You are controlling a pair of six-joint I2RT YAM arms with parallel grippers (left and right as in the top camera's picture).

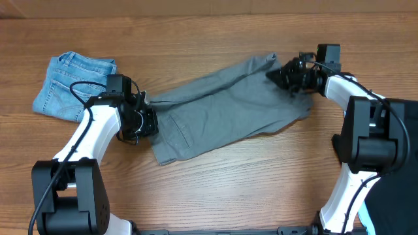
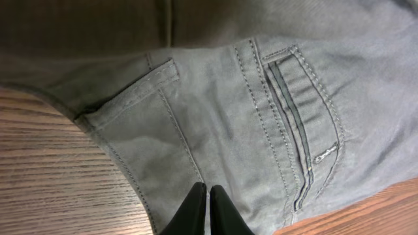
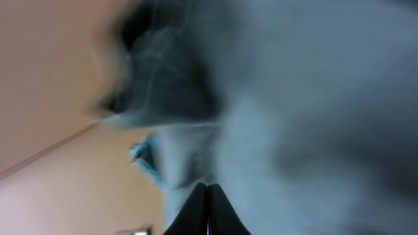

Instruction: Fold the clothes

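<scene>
The grey shorts [image 1: 222,111] lie spread at a slant across the middle of the table. My left gripper [image 1: 149,121] is at their waistband end, its fingers almost together above the cloth. In the left wrist view the gripper tips [image 2: 208,188] hover over the shorts [image 2: 215,117] beside the waistband edge, with the slit back pocket [image 2: 294,124] to the right. At the far leg end, my right gripper [image 1: 282,76] is shut and moving above the cloth. Its wrist view is blurred, with grey fabric [image 3: 294,98] filling its right side.
Folded denim-blue jeans [image 1: 72,88] lie at the back left, close behind my left arm. Bare wooden table [image 1: 261,189] runs along the front. A small light-blue patch [image 3: 140,156] shows in the blurred right wrist view; I cannot tell what it is.
</scene>
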